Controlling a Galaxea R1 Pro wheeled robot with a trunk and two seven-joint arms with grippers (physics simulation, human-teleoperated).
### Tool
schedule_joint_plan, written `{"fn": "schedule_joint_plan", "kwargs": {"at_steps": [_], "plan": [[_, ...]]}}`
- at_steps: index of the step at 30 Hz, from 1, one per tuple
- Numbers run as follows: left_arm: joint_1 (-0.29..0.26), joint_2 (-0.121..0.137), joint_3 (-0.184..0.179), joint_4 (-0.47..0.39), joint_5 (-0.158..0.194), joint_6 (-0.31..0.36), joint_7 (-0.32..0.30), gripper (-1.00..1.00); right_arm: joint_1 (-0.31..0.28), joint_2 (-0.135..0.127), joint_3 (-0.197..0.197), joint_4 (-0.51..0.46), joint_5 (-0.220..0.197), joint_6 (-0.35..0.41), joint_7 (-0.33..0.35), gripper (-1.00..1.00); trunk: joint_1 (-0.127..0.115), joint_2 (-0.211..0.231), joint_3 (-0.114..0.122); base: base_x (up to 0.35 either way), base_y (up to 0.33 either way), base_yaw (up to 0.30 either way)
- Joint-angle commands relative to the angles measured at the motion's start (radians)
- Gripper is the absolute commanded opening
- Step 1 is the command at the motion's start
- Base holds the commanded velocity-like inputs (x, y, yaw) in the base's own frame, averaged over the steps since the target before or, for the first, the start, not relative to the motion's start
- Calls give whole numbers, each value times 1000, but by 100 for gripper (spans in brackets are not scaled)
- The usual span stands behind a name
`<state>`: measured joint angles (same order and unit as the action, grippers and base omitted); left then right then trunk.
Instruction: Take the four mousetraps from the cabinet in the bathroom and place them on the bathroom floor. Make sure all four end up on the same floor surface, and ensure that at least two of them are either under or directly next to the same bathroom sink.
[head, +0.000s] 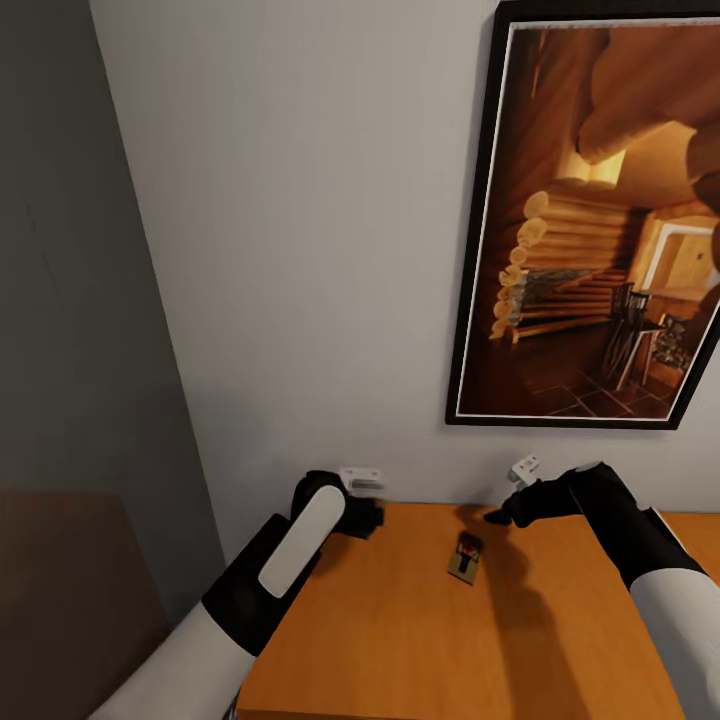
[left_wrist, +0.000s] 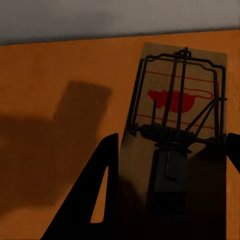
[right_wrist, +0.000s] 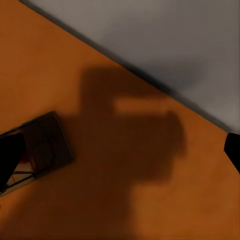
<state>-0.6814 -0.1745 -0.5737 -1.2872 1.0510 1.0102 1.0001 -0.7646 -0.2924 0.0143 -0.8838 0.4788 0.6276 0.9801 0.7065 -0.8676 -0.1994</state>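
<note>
Your mousetrap (head: 465, 558) lies flat on the orange-brown cabinet top (head: 400, 640), near the back wall (head: 300, 250), between your two grippers. In the left wrist view another mousetrap (left_wrist: 175, 130) shows at the left gripper (left_wrist: 170, 165), between its dark fingers (left_wrist: 95, 195), which stand apart on either side of it; you cannot tell whether they touch it. In the head view your right gripper (head: 500, 515) hovers above and just behind the mousetrap. In the right wrist view its fingers (right_wrist: 10, 157) are spread wide and hold nothing; the mousetrap (right_wrist: 45, 147) lies beside one fingertip. A framed picture (head: 600, 220) hangs on the wall above.
</note>
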Motion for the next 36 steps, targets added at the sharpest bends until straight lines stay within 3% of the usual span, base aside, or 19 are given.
{"fn": "schedule_joint_plan", "kwargs": {"at_steps": [1, 7, 10, 14, 16, 18, 20, 22, 26, 28, 31, 36], "plan": [[-1, 0, -1, -1, 13, 2, 30, -100, -1, -1, 1, 2, 6, 5, 6, 100, 0, -1, -2, 0, 0, 0], [-1, 0, -1, 2, 19, -13, 58, -100, -1, 9, -3, 16, -1, 21, 6, 100, 0, -1, -2, 0, 0, 0], [-1, 0, -2, 2, 16, -56, 60, -100, -1, 47, -8, 20, -2, 84, -6, 100, 0, -1, -2, 0, 0, 0], [-1, 0, -4, 4, 12, -100, 61, -100, 0, 107, -17, 24, -5, 124, -77, 100, 0, -1, -2, 0, 0, 0], [-1, 0, -4, 9, 11, -106, 61, -100, 0, 136, -47, 24, -6, 129, -121, 100, 0, -1, -2, 0, 0, 0], [-1, 0, -5, 20, 11, -111, 60, -100, 0, 180, -131, 25, -6, 130, -173, 100, 0, -1, -2, 0, 0, 0], [-1, 0, -5, 31, 11, -113, 60, -100, 5, 229, -241, 24, -3, 127, -212, 100, 0, -1, -2, 0, 0, 0], [-1, 0, -5, 35, 11, -114, 60, -100, 17, 264, -318, 22, 0, 120, -236, 100, 0, -1, -2, 0, 0, 0], [-1, 0, -5, 38, 11, -114, 60, -100, 38, 325, -430, 16, 3, 65, -298, 100, 0, -1, -2, 0, 0, 0], [-1, 0, -5, 38, 11, -114, 60, -100, 47, 353, -456, 14, 4, 51, -332, 100, 0, -1, -2, 0, 0, 0], [-1, 0, -4, 38, 11, -114, 60, -100, 58, 373, -469, 12, 4, 48, -359, 100, 0, -1, -2, 0, 0, 0], [-1, 0, -2, 39, 11, -114, 60, -100, 64, 386, -476, 11, 4, 85, -371, 100, 0, -1, -2, 0, 0, 0]]}}
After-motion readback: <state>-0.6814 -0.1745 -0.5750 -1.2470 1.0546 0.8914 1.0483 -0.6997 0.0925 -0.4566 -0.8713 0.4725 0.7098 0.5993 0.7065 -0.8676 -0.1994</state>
